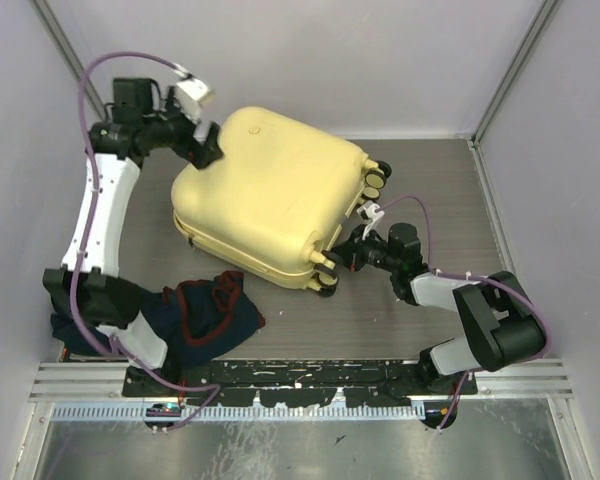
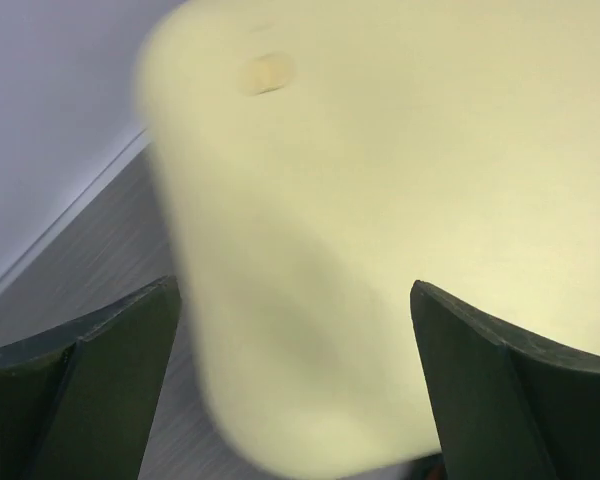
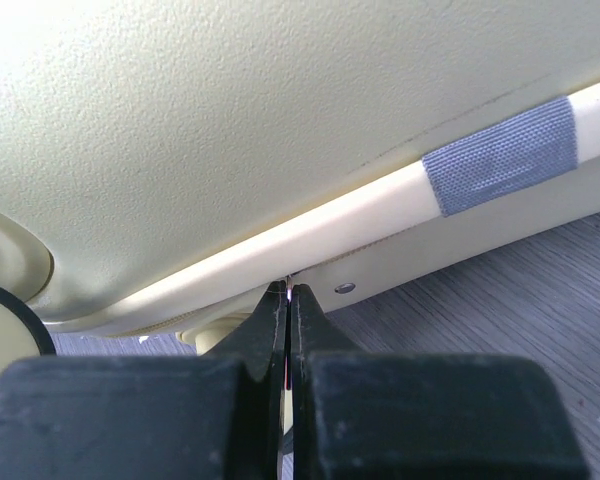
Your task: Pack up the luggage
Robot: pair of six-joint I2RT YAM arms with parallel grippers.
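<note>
The pale yellow luggage lies closed on the dark table, its black wheels facing right. My left gripper is open at the luggage's far left corner; in the left wrist view the blurred shell fills the space between the spread fingers. My right gripper is at the seam on the near right edge, next to a wheel. In the right wrist view its fingers are shut on a thin zipper pull at the seam under the lid.
A dark navy and red garment lies on the table in front of the luggage, by the left arm's base. A grey tape patch sits on the luggage's rim. Grey walls enclose the table on three sides.
</note>
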